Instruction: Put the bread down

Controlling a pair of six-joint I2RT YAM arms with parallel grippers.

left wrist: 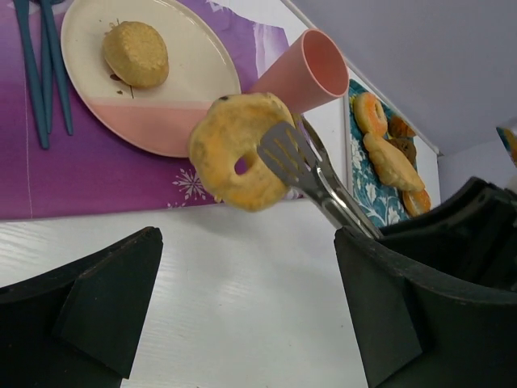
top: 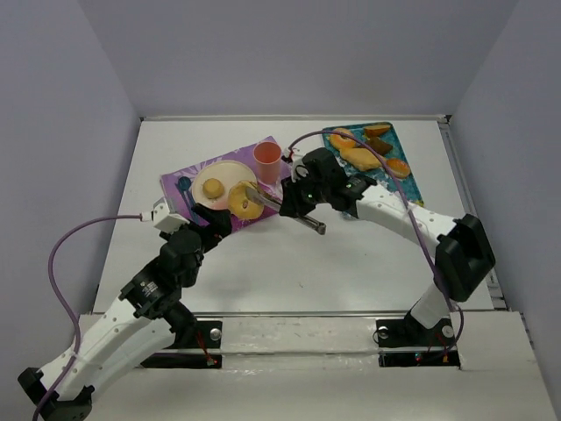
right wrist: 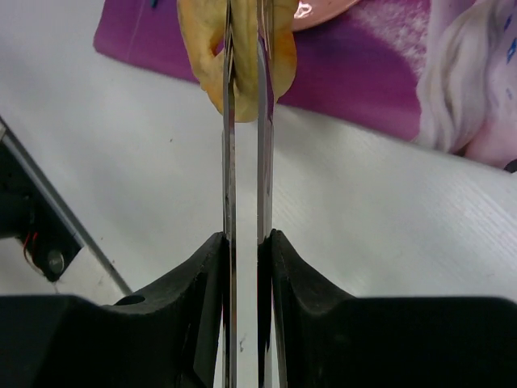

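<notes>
Two steel blades of the tongs [right wrist: 229,162] stand pressed almost together, pinching a ring-shaped bread [left wrist: 226,145] between their tips. The right gripper [right wrist: 246,267] is clamped tight around the tongs' handles, its black fingers squeezing both blades from either side. The bread hangs on edge, its hole facing sideways, above the near right rim of the pink-and-cream plate [left wrist: 161,113], where that rim meets the purple placemat [left wrist: 97,178]. From the left wrist view it looks lifted clear of both, but I cannot tell for sure whether it touches the plate.

One round roll [left wrist: 136,53] lies on the far left part of the plate. Blue cutlery [left wrist: 40,73] lies on the placemat to the left of the plate, and a pink cup [left wrist: 299,73] stands just right of it at the far side. Well to the right, at the far end of the table, a teal patterned mat [left wrist: 380,202] carries several more pieces of bread.

The left gripper [left wrist: 242,307] hovers near the placemat's near edge with its fingers spread wide and nothing between them, pointing toward the bread.
</notes>
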